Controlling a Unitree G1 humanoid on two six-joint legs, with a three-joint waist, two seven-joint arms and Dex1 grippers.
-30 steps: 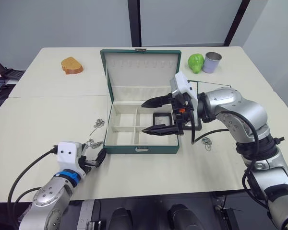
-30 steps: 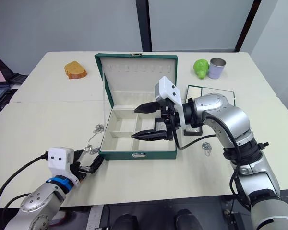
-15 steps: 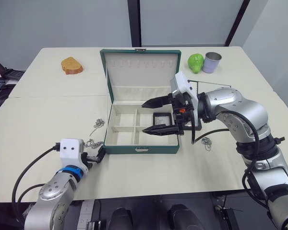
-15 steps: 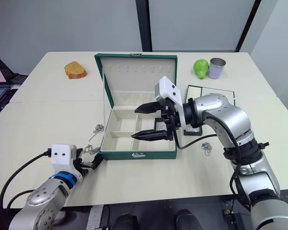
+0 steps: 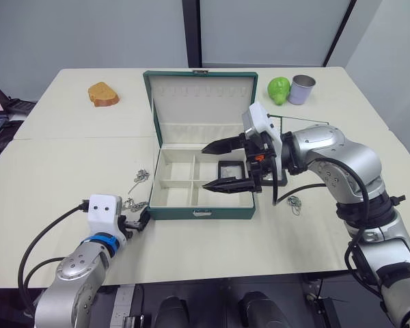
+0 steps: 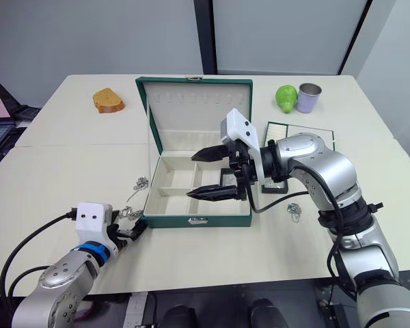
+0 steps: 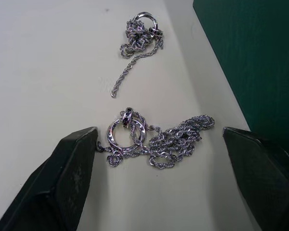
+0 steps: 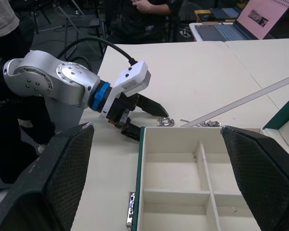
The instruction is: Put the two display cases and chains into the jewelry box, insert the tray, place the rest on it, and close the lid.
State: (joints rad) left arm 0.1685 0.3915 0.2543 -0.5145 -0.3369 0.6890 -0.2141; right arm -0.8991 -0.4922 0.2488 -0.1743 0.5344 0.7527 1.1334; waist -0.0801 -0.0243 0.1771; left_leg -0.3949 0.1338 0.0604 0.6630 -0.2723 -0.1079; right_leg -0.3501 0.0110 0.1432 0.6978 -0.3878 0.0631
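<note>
Left two-finger black gripper [image 7: 159, 144] is spread wide, w/ a bunched thin silver chain [image 7: 156, 142] lying on the cream table [image 7: 48, 72] right between its jaws (not gripped). Second chain bunch [image 7: 139, 36] lies beyond the tips. Right gripper [image 5: 222, 165], also wide open, hangs over the big dark green cream-lined jewelry box [image 5: 202, 183], a small black square display case [image 5: 231, 169] under its jaws.

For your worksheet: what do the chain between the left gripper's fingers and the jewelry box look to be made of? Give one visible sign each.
Chain: silver metal, shiny; twisted links and rings glint. Jewelry box: dark green matte covering, perhaps leatherette, with cream lining that looks like soft fabric and a small metal clasp.
</note>
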